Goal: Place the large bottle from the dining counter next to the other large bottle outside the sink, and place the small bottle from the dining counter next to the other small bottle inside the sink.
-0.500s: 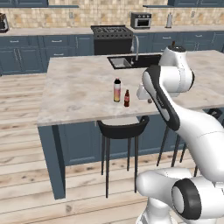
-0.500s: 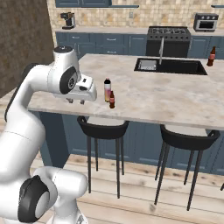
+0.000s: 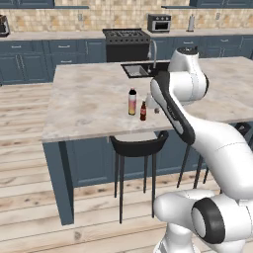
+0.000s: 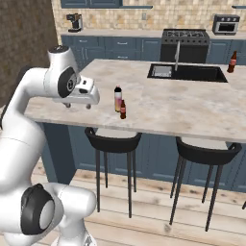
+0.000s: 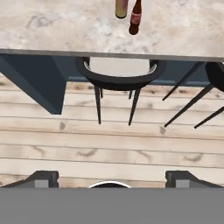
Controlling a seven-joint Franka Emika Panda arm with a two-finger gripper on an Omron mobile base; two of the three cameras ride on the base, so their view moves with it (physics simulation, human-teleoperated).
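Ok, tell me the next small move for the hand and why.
Probably ease the gripper forward over the counter toward the large bottle. Its fingers stand wide apart with nothing between them, and both the large bottle and the small bottle stand untouched near the counter's front edge. In the hand view the hand looks down at the stool and floor.

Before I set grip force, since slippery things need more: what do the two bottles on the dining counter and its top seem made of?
The large bottle looks like smooth glossy plastic or glass: pale yellow-to-orange body, dark cap. The small bottle looks like dark brown glass with a red label, though the render leaves that open. The counter top looks like polished stone, marble-like: beige with grey veining.
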